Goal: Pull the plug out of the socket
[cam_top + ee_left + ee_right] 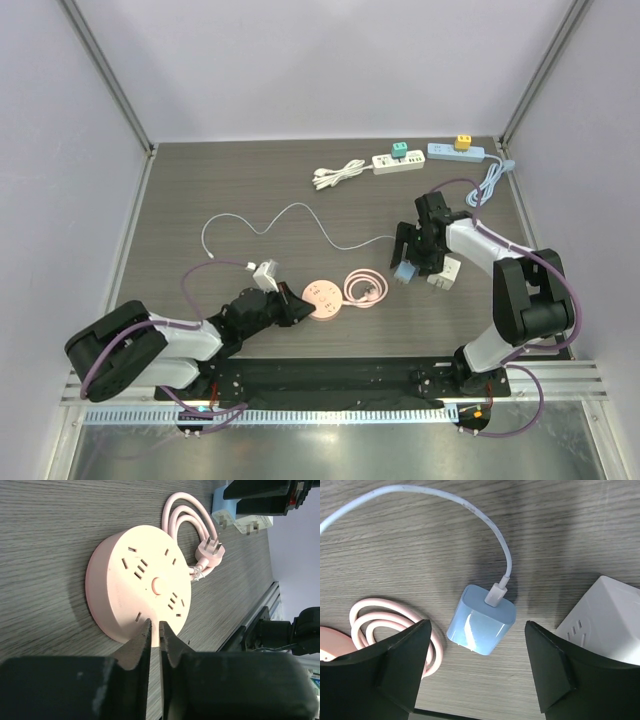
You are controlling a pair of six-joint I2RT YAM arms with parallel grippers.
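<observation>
A light blue plug (481,625) with a white USB cable (490,525) in its back lies loose on the table, beside a white cube socket (605,620) and apart from it. My right gripper (477,628) is open and hovers over the plug, one finger on each side, not touching it. In the top view the right gripper (410,258) is over the blue plug (403,272), left of the cube socket (445,275). My left gripper (155,625) is shut, its tips at the rim of a round pink socket (140,580), also in the top view (322,298).
The pink socket's cord (365,288) lies coiled between the two grippers. The blue plug's long thin cable lies to the left. At the back stand a white power strip (380,163) with a green plug and a blue strip (440,151) with a yellow plug.
</observation>
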